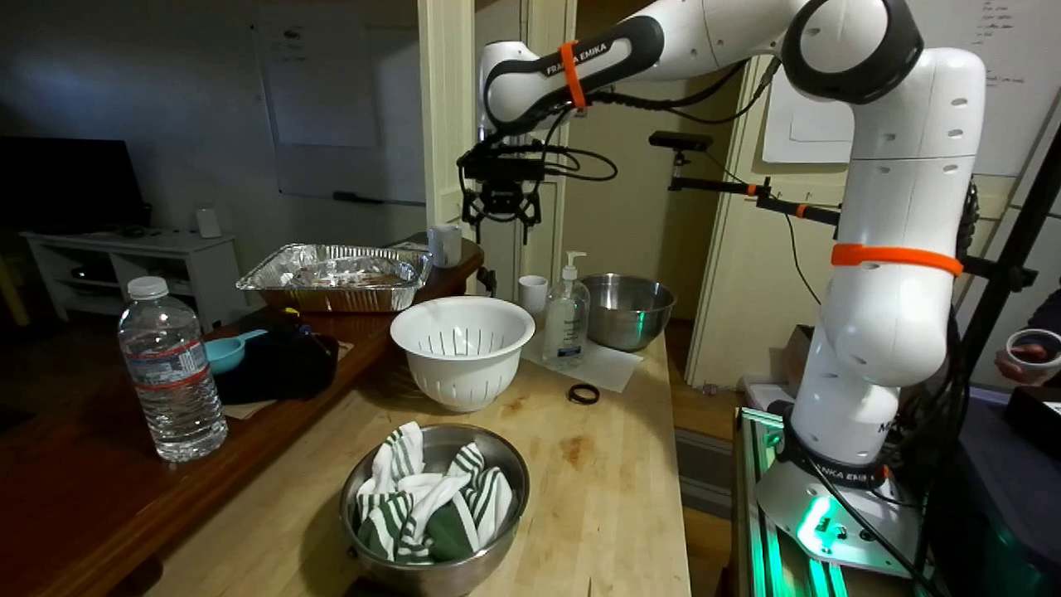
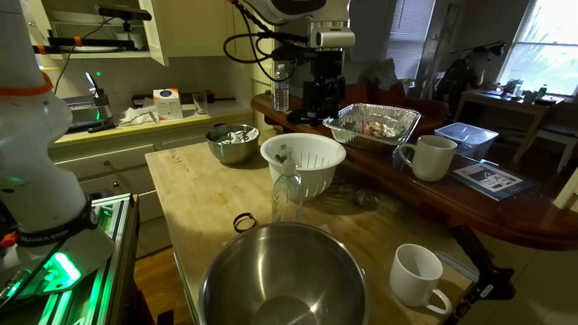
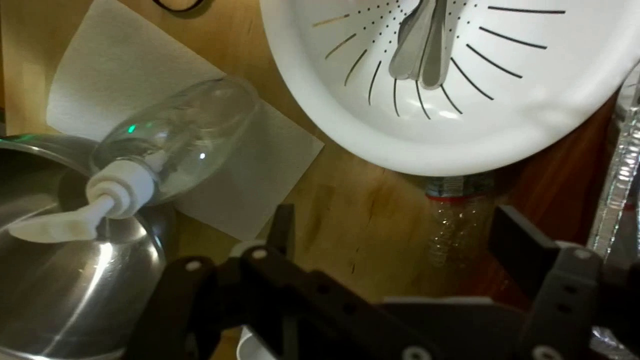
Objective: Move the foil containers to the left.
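- In dim light, a pale wooden table (image 1: 597, 481) has a dark raised table (image 1: 83, 506) running along one side of it.
- The foil containers (image 1: 365, 300) rest on the dark raised table, between the water bottle (image 1: 170, 373) and a white mug (image 1: 445, 246). Whether this is one tray or a nested stack, I cannot tell.
- On the pale wooden table, a white colander (image 1: 460, 377) stands near them, lower down; a pump bottle (image 1: 566, 323) and a steel bowl (image 1: 628, 323) are there too.
- The hand (image 1: 501, 232) hangs in the air, fingers spread wide, nothing held. In the wrist view the foil shows only at the right edge, so the hand does not look centred on it.
- Step in hand, as I judge it: the approach. The foil containers are not yet gripped.
- Next, I would bring the hand across to the nearest rim, set one finger inside and one outside, then lower and close gently, since thin foil should buckle easily.
- Left, I judge, means along the dark raised table toward the water bottle; a teal scoop (image 1: 222, 355) and a black item (image 1: 282, 369) lie that way, so the space looks tight.
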`<action>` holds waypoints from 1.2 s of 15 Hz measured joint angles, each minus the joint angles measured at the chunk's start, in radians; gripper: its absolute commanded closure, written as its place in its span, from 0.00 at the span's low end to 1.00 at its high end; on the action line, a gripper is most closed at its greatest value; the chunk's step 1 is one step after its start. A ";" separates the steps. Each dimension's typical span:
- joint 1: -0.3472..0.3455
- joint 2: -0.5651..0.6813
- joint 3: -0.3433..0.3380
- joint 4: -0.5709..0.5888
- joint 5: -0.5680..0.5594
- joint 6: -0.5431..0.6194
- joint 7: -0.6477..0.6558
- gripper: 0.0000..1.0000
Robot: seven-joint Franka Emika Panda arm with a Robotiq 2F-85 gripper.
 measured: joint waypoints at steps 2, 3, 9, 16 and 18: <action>0.002 0.042 -0.007 0.044 0.026 -0.001 -0.035 0.00; 0.002 0.054 -0.009 0.059 0.030 -0.002 -0.041 0.00; 0.023 0.081 -0.030 0.070 0.034 0.072 -0.004 0.00; 0.047 0.245 -0.042 0.151 0.050 0.242 0.026 0.00; 0.061 0.278 -0.042 0.201 0.052 0.252 0.024 0.00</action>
